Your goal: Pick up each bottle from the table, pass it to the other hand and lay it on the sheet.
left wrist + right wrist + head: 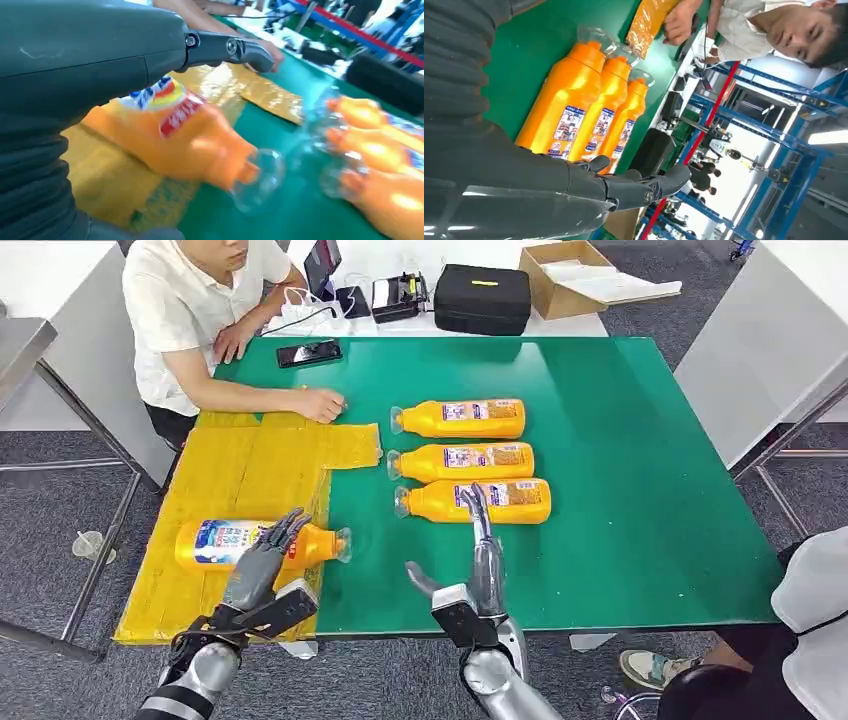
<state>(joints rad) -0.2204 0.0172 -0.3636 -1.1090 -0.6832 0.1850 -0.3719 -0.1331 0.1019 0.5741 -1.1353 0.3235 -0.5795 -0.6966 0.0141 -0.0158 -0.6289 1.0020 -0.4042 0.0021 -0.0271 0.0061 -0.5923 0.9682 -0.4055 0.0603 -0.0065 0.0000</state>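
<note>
One orange bottle (255,544) is lying on its side on the yellow sheet (235,475) at the green table's (640,490) left edge, cap over the sheet's edge. The left hand (262,565) is hovering above it, fingers spread, gripping nothing. The right hand (480,550), fingers extended and empty, is reaching over the nearest of three bottles (470,455) lying mid-table.

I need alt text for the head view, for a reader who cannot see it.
Three orange bottles lie in a row on a green table; a fourth bottle lies on a yellow sheet under the left hand. The right hand reaches toward the row.
</note>
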